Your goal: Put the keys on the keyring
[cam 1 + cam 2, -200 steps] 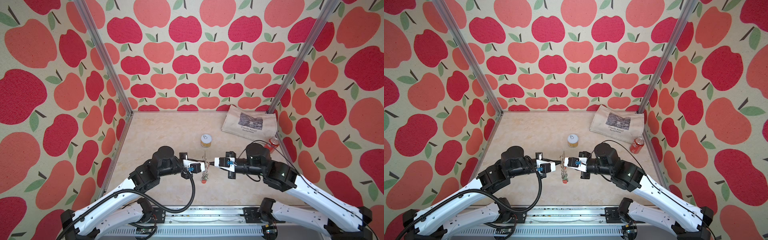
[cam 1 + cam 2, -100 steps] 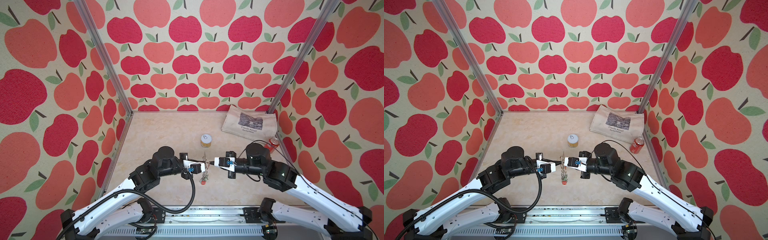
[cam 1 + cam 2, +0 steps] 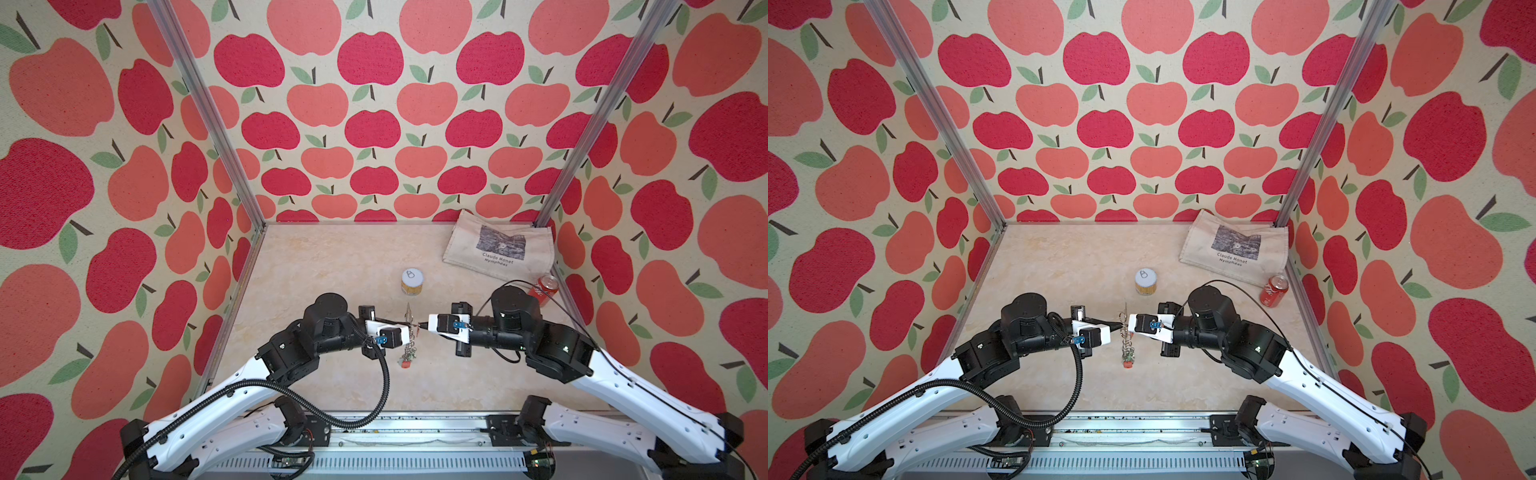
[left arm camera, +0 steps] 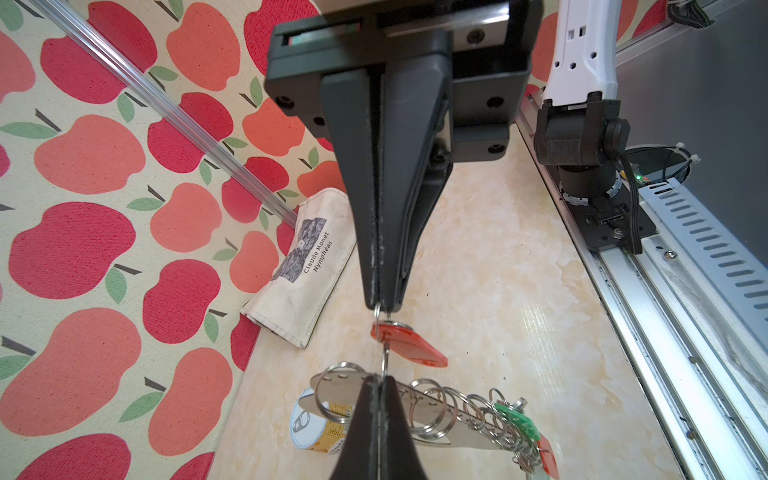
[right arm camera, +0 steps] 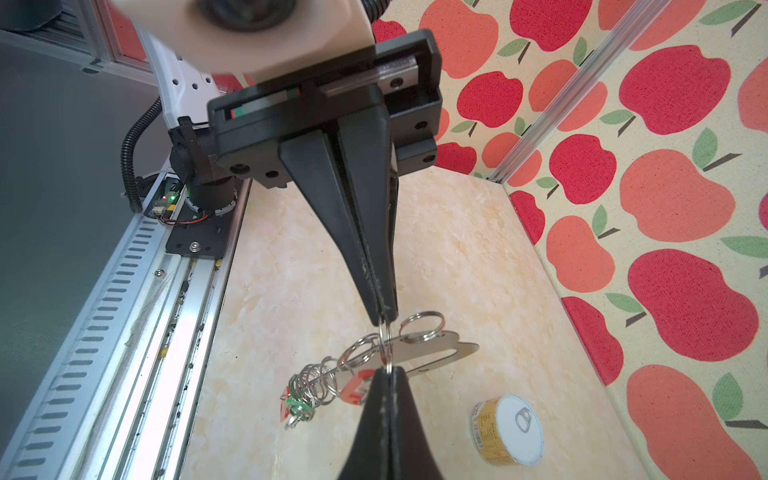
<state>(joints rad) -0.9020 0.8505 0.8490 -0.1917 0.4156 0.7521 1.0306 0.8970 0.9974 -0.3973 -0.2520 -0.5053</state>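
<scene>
Lower centre in both top views, the keyring [image 3: 409, 315] hangs edge-on above the desk [image 3: 332, 270]. The left hand [image 4: 377, 380] and right hand [image 4: 382, 306], each pressed together, pinch one ring on its edge from opposite sides. A red-tagged key [image 4: 409, 344] hangs beside the right hand's tips. A green-tagged key [image 4: 515, 419] sits among the far rings.

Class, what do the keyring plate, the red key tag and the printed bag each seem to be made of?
Keyring plate: likely metal; thin, grey, faintly shiny.
Red key tag: probably plastic; smooth, evenly coloured.
Printed bag: apparently cotton canvas; matte, creased, lying limp.
</scene>
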